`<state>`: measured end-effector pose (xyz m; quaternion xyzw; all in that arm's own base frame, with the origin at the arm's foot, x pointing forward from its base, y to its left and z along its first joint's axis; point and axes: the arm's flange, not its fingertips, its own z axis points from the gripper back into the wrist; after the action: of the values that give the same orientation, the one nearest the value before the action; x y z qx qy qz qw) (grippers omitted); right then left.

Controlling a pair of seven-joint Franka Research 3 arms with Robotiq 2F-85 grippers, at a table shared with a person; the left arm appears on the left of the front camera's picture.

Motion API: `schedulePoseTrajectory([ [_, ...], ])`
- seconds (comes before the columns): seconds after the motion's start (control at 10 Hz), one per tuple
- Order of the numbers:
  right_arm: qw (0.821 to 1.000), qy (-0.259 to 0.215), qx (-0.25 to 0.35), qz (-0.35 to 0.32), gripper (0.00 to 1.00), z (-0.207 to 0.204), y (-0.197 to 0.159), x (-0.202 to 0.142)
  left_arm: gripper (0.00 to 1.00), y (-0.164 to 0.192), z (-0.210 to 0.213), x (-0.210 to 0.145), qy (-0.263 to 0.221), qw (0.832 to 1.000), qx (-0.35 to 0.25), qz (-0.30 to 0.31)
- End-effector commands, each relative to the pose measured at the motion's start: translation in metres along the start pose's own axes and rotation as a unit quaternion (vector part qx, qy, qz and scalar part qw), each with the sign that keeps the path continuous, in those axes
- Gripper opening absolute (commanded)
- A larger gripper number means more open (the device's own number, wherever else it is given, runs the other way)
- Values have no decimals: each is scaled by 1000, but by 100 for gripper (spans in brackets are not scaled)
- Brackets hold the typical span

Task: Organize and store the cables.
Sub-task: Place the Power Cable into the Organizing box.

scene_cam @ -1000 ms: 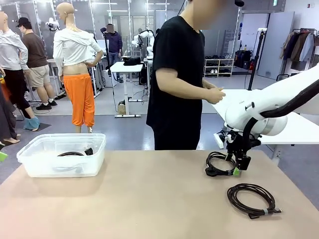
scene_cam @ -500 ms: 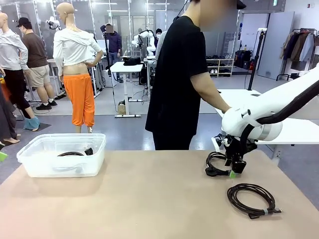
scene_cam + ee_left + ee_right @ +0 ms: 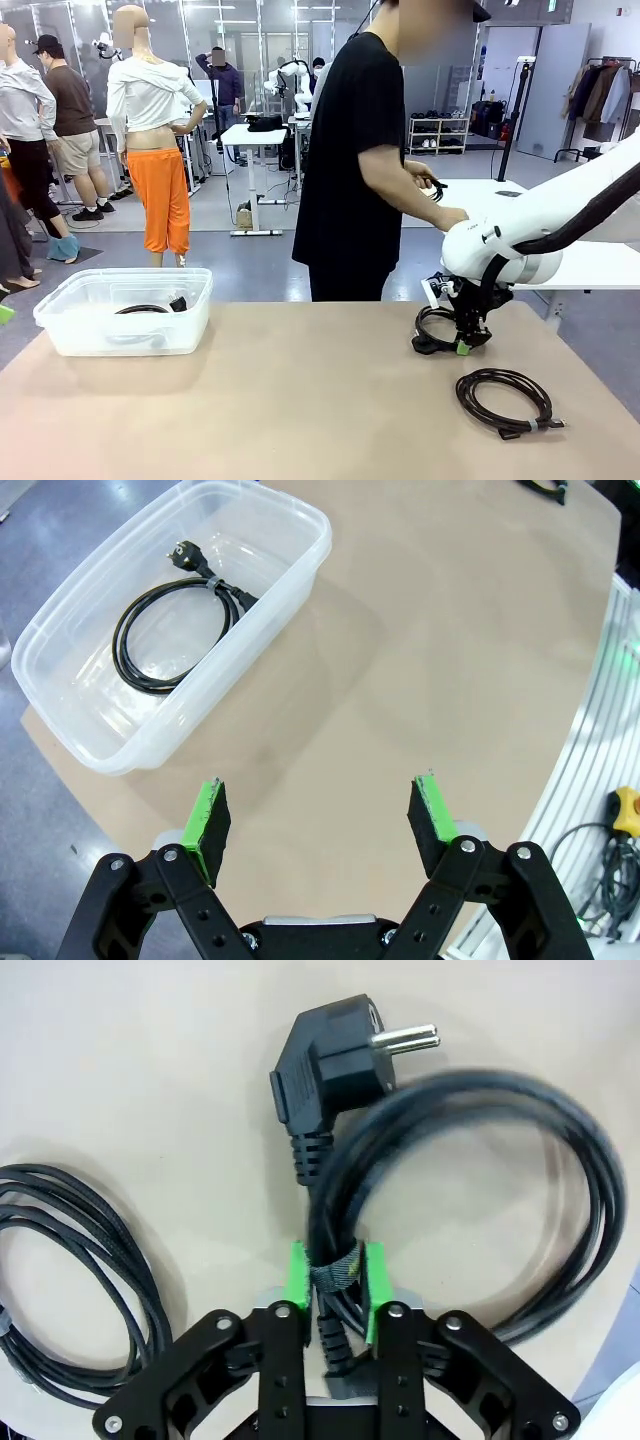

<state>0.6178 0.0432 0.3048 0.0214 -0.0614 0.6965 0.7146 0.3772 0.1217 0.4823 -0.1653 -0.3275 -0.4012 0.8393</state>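
At the left of the tabletop [image 3: 280,400], one coiled cable [image 3: 170,630] is contained in a clear bin [image 3: 100,340]. The left claw [image 3: 320,783] is held wide open above bare surface. Right of centre, a second cable [image 3: 335,1205] is clamped at its band by the right claw [image 3: 334,1255]. A third cable [image 3: 505,376] is laid near it. A person [image 3: 350,150] is stationed behind.
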Motion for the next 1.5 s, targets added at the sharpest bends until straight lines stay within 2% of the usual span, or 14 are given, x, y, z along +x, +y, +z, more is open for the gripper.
schedulePoseTrajectory([
  [0.0, 1000, 3, -4, -15, 0, 8, 2, 6, 91, 1, 3, 4, 2, 1000, -4, 10],
  [0.2, 1000, -10, -8, -29, 0, 31, 3, 9, 91, 1, 3, 4, 2, 1000, -4, 10],
  [0.3, 999, -29, -4, -31, 0, 68, 9, 25, 91, 1, 3, 4, 2, 1000, -4, 10],
  [0.5, 1000, 10, -15, 1, 0, 114, 23, 72, 91, 1, 3, 4, 2, 1000, -4, 10],
  [0.6, 1000, 1, -8, 9, 0, 119, 32, 101, 91, 1, 3, 4, 2, 1000, -4, 10],
  [0.9, 999, -10, -3, 46, 0, 105, 78, 199, 91, 1, 3, 4, 2, 1000, -4, 10],
  [1.1, 998, -21, -9, 55, 0, 78, 105, 245, 91, 1, 3, 4, 2, 1000, -4, 10],
  [1.2, 997, -22, -4, 73, 0, 65, 117, 256, 91, 1, 3, 4, 2, 1000, -4, 10],
  [1.4, 996, -41, 33, 67, 0, 38, 129, 268, 91, 1, 3, 4, 2, 1000, -4, 10],
])
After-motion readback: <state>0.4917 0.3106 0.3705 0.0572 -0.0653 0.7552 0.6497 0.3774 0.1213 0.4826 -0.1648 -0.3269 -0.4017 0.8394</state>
